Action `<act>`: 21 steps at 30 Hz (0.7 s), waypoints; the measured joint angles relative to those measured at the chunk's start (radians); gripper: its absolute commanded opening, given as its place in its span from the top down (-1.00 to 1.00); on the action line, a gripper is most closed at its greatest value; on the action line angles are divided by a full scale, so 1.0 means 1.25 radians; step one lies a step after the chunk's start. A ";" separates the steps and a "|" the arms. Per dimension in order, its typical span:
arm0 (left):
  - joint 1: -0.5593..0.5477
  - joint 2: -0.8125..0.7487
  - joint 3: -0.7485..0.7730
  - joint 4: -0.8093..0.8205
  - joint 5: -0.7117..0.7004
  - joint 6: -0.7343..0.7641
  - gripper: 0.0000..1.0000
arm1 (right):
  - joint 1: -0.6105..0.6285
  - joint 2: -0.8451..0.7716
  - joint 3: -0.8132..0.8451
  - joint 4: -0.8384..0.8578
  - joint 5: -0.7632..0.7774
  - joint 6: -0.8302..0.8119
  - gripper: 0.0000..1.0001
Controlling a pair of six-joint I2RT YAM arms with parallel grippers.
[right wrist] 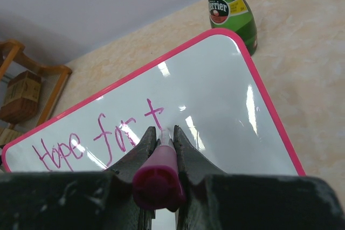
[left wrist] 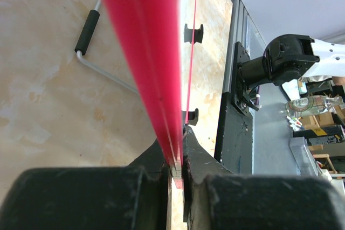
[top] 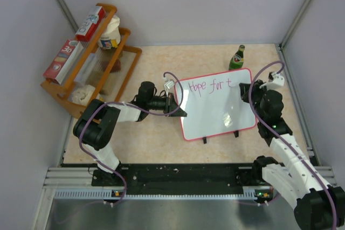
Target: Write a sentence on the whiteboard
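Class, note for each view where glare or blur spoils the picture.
Top external: pale glare patch on the whiteboard. Left wrist: its red rim blurs into a streak. Right wrist: bright reflections streak the board; the marker looks soft.

Pale lilac walls [top: 188, 4], beige marbled tabletop [top: 151, 138]

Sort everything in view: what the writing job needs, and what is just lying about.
In the job:
whiteboard
the words "Hope for t" on it
pink marker, held in the right gripper
left gripper, clamped on the board's edge

Lying about:
green bottle behind the board
wooden rack at far left, with boxes and a jar
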 measured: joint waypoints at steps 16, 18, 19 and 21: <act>-0.002 0.000 0.002 0.002 0.004 0.006 1.00 | 0.000 -0.022 0.070 -0.066 0.010 -0.009 1.00; -0.002 0.000 0.002 0.002 0.004 0.006 1.00 | 0.000 -0.022 0.085 -0.064 0.012 -0.013 1.00; -0.002 0.000 0.002 0.002 0.004 0.006 1.00 | 0.000 -0.018 0.095 -0.063 0.012 -0.014 1.00; -0.002 0.000 0.002 0.002 0.004 0.006 1.00 | 0.000 -0.006 0.107 -0.056 0.014 -0.015 1.00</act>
